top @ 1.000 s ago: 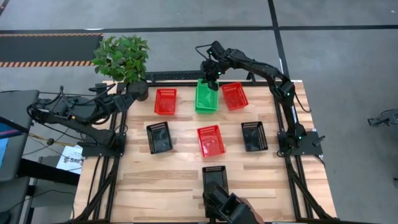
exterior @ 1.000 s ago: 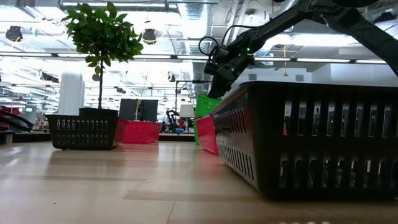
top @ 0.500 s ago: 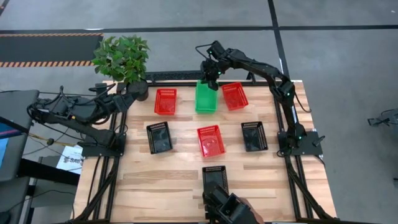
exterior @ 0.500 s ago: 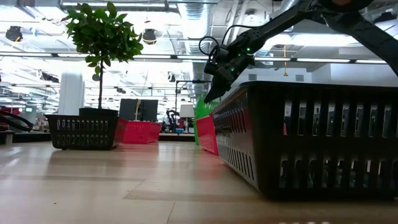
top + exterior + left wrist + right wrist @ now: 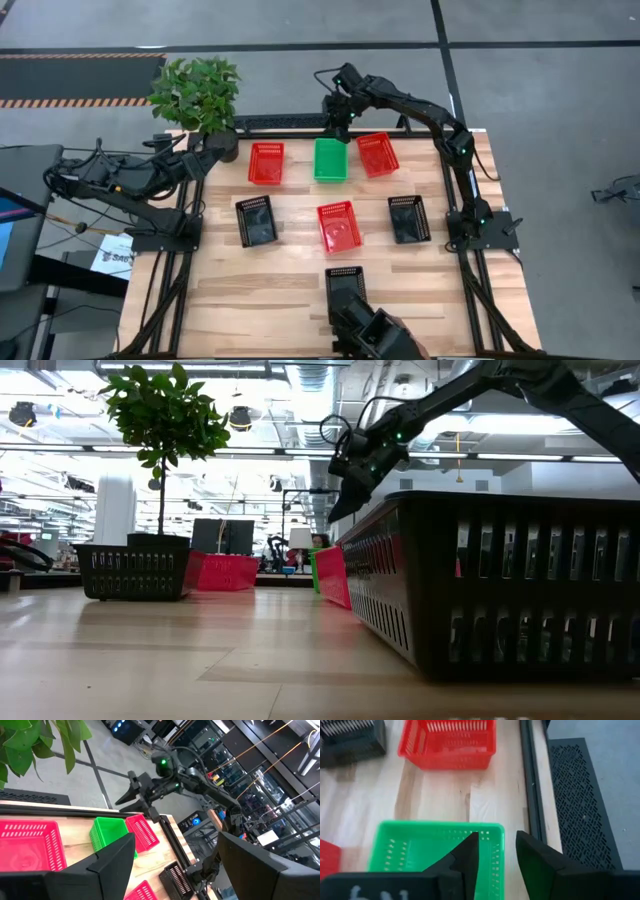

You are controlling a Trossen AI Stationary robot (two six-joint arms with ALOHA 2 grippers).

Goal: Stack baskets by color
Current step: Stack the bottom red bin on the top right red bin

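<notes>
Wooden table (image 5: 250,280) on grey floor. Left gripper (image 5: 207,150) waits near plant (image 5: 195,92), fingers apart, empty. Right gripper (image 5: 338,128) above green basket's (image 5: 330,160) far rim, fingers parted, holding nothing. Green basket flat between two red baskets (image 5: 266,163). Black baskets (image 5: 256,220) nearer front.

Grey floor (image 5: 300,25), hazard-striped mat (image 5: 70,78), bright ceiling lights (image 5: 250,455), black workstations (image 5: 240,750)

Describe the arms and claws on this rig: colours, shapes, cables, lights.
Both arms are matte black with slim jointed links and loose black cables looping off them. The left arm carries the thicker cable tangle. The right arm shows small green lights near its base and by its wrist. The right claw has two flat, wedge-shaped black fingers; the left claw has the same broad angular black fingers. No other markings are legible.
</notes>
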